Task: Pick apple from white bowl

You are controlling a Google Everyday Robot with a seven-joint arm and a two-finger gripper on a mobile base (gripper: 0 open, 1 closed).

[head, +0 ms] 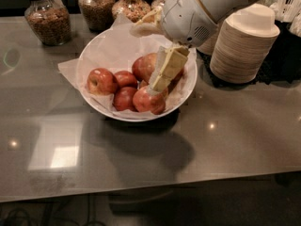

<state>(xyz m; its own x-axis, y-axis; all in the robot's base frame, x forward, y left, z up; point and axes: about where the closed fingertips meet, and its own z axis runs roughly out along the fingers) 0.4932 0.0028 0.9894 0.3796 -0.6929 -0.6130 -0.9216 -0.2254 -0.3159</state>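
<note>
The white bowl (87, 56), wide, shallow and lined with crinkled white paper, stands on the grey counter at centre left. It holds several red apples. The apple (101, 81) with a pale patch around its stem dimple lies at the bowl's left side. A bigger, paler apple (144, 66) lies at the middle, partly hidden. Two darker red apples (124, 98) lie in front. My gripper (157, 84) reaches down from the upper right into the bowl. It sits over the middle apples, to the right of the pale-patched apple, with its tip by a front apple (149, 102).
A tall stack of tan paper bowls (244, 44) stands right of the white bowl. Glass jars of grains (47, 19) line the back edge. The counter's front edge (150, 189) runs across the bottom.
</note>
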